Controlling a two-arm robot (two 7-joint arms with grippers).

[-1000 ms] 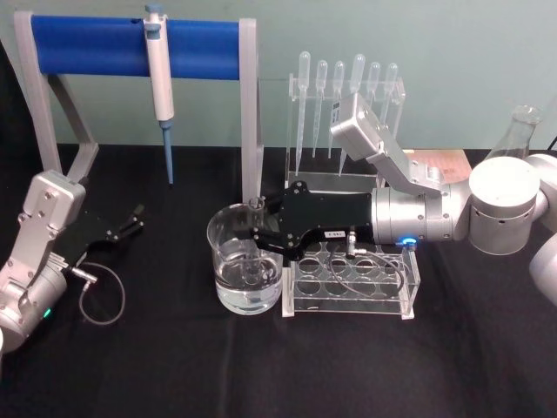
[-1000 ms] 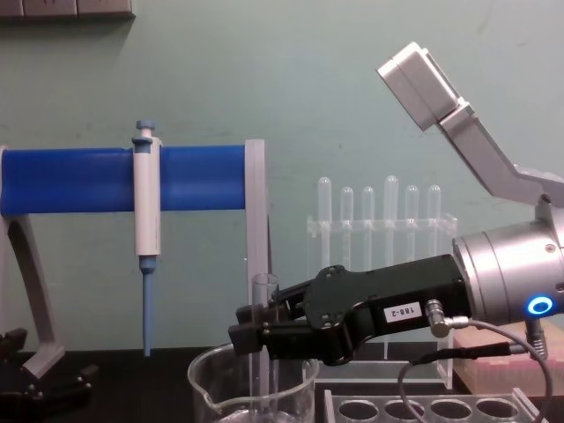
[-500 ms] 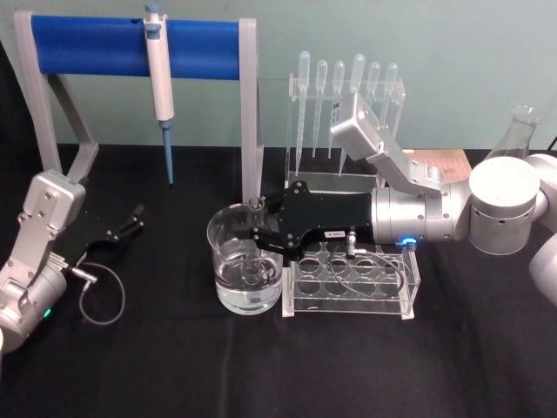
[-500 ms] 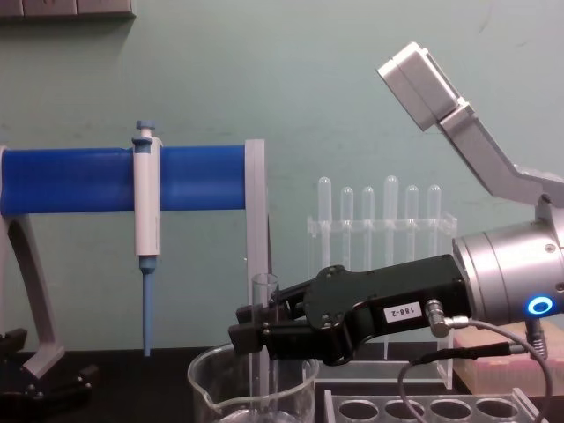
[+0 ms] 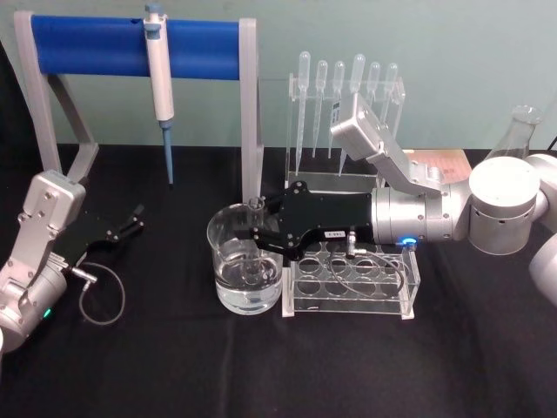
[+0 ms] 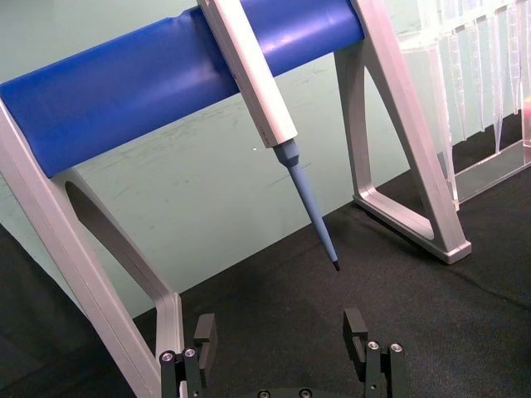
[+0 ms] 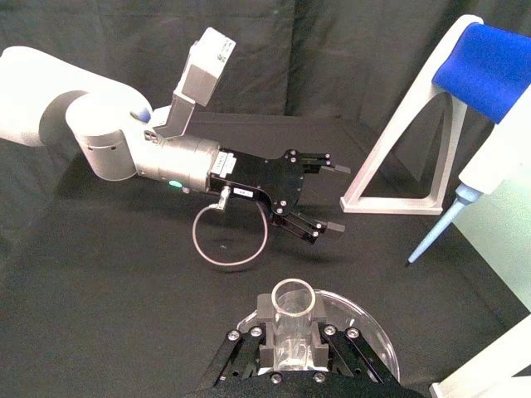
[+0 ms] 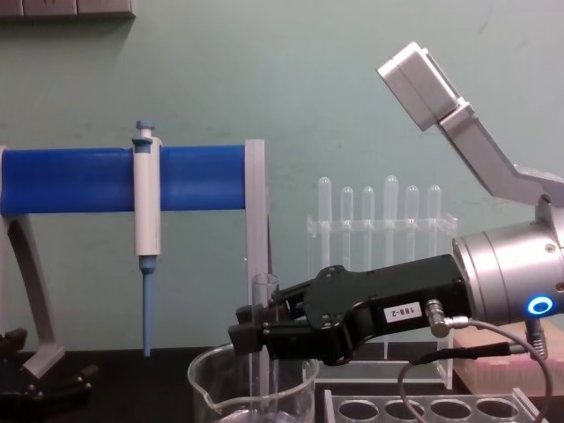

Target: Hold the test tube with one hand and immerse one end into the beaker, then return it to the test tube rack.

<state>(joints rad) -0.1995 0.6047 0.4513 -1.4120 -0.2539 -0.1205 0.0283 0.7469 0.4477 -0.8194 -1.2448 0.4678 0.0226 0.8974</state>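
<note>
Black cloth point(image 5: 174, 366): right gripper point(image 8: 251, 333) holds tube point(image 8: 263, 295) in beaker point(image 5: 228, 261) beside rack point(image 5: 348, 306).

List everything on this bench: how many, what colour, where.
wide glass beaker: one, clear, table centre.
slim glass test tube: one, clear, upright in the beaker.
plastic test tube rack: one, clear, right of the beaker.
blue-barred grey stand: one, rear left.
white-and-blue pipettor: one, hanging on the stand.
thin plastic pipettes: six, clear, rear centre.
glass conical flask: one, clear, far right.
left gripper: black, open, low at left.
right gripper: black, shut on the test tube.
</note>
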